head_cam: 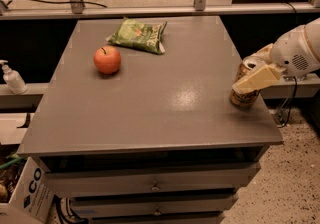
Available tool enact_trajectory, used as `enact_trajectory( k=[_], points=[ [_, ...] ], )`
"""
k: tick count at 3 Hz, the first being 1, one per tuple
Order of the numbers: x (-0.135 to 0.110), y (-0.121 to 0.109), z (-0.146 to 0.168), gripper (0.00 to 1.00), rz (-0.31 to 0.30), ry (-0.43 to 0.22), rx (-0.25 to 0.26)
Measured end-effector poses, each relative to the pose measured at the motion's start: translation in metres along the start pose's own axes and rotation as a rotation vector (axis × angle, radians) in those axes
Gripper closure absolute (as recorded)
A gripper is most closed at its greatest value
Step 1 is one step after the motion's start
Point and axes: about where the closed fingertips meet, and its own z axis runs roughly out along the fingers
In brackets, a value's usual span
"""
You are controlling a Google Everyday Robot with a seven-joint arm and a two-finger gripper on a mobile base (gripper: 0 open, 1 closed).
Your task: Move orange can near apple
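Note:
The orange can (243, 97) stands upright near the right edge of the grey table (165, 113). My gripper (243, 74) reaches in from the right and is closing on the can. One cream finger (256, 79) lies across the can's front and the other sits behind its silver top. The can's base rests on the table. The red-orange apple (107, 60) sits on the far left part of the table, well away from the can.
A green snack bag (139, 35) lies at the back of the table, right of the apple. A white pump bottle (12, 79) stands on a ledge left of the table. Drawers sit below the table front. A cardboard box (27, 195) is at the lower left.

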Motion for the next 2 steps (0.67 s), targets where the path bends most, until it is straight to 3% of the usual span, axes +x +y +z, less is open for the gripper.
enact_trajectory(
  k=[1, 2],
  points=[
    [-0.018, -0.004, -0.003, 0.86, -0.03, -0.014, 0.001],
    [-0.057, -0.002, 0.001, 1.0, -0.089, -0.034, -0.01]
  ],
)
